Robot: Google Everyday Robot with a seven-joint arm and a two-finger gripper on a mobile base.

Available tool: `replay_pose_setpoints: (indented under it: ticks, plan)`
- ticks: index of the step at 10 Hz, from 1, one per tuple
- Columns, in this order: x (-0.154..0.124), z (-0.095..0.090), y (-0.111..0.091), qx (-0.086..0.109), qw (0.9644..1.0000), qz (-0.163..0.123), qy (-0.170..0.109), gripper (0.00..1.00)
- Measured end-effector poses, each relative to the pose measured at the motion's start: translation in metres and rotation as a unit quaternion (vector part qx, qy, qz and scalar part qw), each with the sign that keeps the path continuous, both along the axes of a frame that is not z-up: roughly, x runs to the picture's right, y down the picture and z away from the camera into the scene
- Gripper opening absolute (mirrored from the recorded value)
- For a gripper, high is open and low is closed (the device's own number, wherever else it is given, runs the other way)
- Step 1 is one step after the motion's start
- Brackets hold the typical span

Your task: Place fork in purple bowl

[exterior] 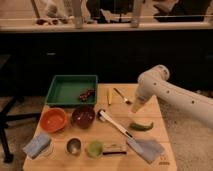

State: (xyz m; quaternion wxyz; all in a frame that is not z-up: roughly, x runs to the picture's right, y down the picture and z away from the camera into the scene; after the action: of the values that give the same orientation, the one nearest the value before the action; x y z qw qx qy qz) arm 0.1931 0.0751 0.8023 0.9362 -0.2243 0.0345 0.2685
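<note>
The fork [121, 95] lies on the wooden table [160, 150] at the back, dark handle pointing away and silvery head toward the front right. The purple bowl [83, 116] stands left of centre, next to the orange bowl [53, 120], and looks empty. My gripper [135, 106] hangs from the white arm just right of the fork's head, well above the table. It holds nothing that I can see.
A green tray [65, 89] with a small dark item sits at the back left. A yellow stick [109, 96] lies left of the fork. A long white-handled utensil [118, 126], a green pepper [141, 126], a steel cup [74, 146], a green cup [94, 148] and a blue cloth [39, 145] lie toward the front.
</note>
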Motion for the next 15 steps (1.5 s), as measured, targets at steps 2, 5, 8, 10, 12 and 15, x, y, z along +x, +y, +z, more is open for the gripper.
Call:
replay_pose_setpoints:
  ticks: [2, 5, 8, 10, 12, 15]
  plan:
    - [-0.003, 0.006, 0.004, 0.008, 0.9998, 0.019, 0.0, 0.8]
    - [-0.014, 0.026, 0.011, 0.019, 0.9983, 0.055, 0.003, 0.8]
    - [-0.02, 0.041, 0.009, 0.026, 0.9955, 0.091, 0.01, 0.8]
    - [-0.027, 0.054, 0.006, 0.026, 0.9938, 0.107, 0.012, 0.8]
    - [-0.032, 0.067, 0.006, 0.02, 0.9925, 0.119, 0.015, 0.8]
    - [-0.046, 0.085, 0.006, 0.009, 0.9921, 0.124, 0.015, 0.8]
